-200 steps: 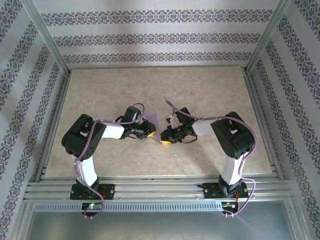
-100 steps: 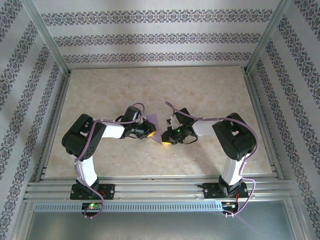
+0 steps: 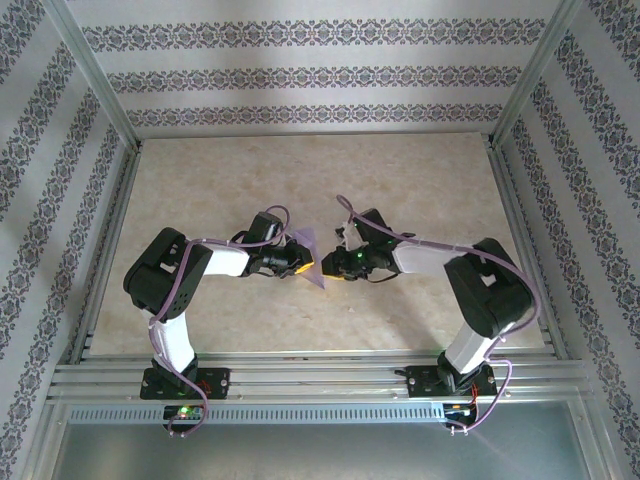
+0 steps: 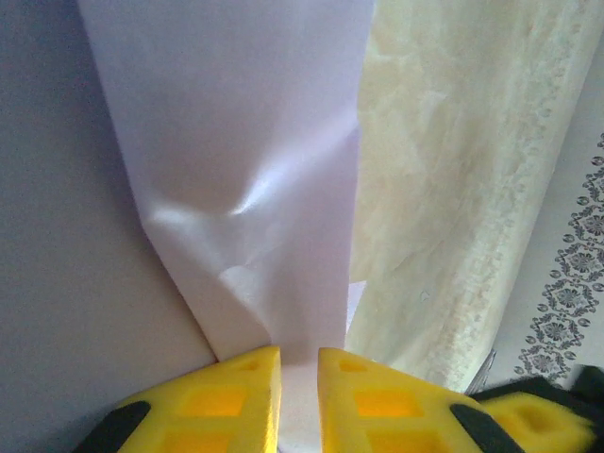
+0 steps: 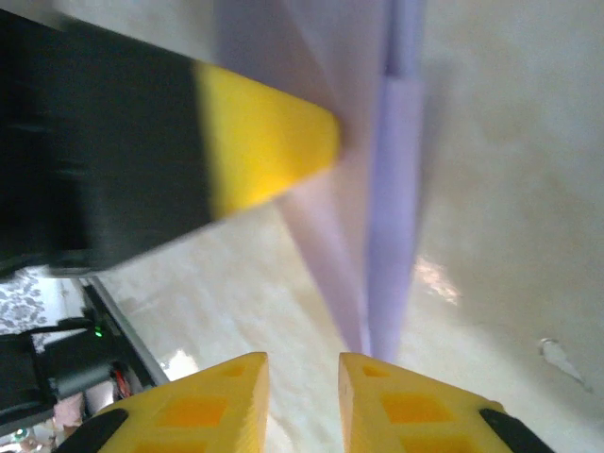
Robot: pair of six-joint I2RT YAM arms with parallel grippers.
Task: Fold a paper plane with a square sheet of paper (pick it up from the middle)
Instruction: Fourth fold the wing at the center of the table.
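At the bottom of the top view the two arms rise from their bases and bend inward to meet just below the frame's centre. The left gripper [image 3: 298, 263] and right gripper [image 3: 336, 265] face each other tip to tip, with the sheet of paper [image 3: 314, 258] between them. It is pale lavender, folded, resting on the table [image 3: 420, 180], and seen here as a narrow wedge.

In the left wrist view the left gripper [image 4: 299, 377] has its yellow fingers [image 4: 231, 396] nearly closed on the bottom edge of the sheet of paper [image 4: 255, 142]. The sheet runs up the frame with a dented crease at mid-height, and the marbled table [image 4: 444, 189] lies to its right.

In the right wrist view the right gripper [image 5: 302, 377] has its fingers [image 5: 415, 406] a narrow gap apart with bare table [image 5: 510, 189] showing through. The blurred fold of the sheet of paper [image 5: 392, 236] ends right at their tips. Upper left, the left gripper's yellow fingertip [image 5: 269, 151] presses against the sheet.

Patterned wallpaper [image 3: 300, 75] closes the far side
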